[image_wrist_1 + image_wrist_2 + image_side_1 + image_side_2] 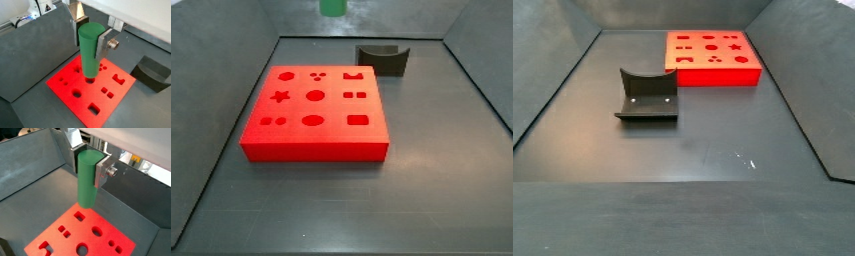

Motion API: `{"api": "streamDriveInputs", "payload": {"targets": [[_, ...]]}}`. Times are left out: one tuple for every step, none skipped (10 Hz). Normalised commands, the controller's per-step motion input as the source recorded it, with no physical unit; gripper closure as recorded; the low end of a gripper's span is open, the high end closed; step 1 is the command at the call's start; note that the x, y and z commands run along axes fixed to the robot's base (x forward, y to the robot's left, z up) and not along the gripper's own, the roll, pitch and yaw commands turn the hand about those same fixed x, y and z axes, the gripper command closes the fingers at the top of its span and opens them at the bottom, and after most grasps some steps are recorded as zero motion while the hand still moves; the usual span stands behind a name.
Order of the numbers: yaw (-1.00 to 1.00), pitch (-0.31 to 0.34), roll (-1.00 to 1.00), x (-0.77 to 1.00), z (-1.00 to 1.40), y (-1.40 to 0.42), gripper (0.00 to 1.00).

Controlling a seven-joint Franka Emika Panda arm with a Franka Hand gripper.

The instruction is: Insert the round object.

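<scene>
Green and rigid, the round object (89, 50) looks light and smooth enough to slip, so the fingers (104, 44) clamp its upper end, holding it upright, high above the red block (315, 110) at frame centre

green peg (89, 50): 1 | red block (315, 110): 1 | fixture (648, 97): 1 | gripper (91, 31): 1

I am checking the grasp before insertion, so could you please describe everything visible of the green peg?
The green peg is a long, smooth, matte cylinder with a flat round top, seemingly plastic. It hangs upright, clamped near its upper end between the tool's silver fingers, above the red block. Nothing else touches it; its lower end is clear of the holes.
</scene>
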Motion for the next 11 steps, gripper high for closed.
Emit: {"api": "streamDriveInputs", "payload": {"targets": [[0.0,-0.036,-0.04,0.15,-0.26,0.35,1.0],[-0.14,-0.076,-0.07,0.09,-0.48,0.77,1.0],[-0.17,-0.084,-0.06,0.0,-0.61,0.8,1.0],[-0.17,-0.076,-0.08,0.0,-0.75,0.71,1.0],[-0.12,-0.084,-0.08,-0.07,-0.86,0.5,1.0],[0.0,-0.156,-0.04,-0.06,-0.86,0.07,1.0],[0.0,-0.107,0.0,-0.12,-0.63,-0.05,1.0],[0.01,-0.129,-0.01,-0.35,-0.53,-0.07,1.0],[0.0,-0.137,-0.04,-0.38,-0.45,0.0,1.0],[0.0,-0.121,-0.06,-0.37,-0.39,0.09,1.0],[0.0,-0.089,-0.06,-0.26,-0.22,0.0,1.0]]}}
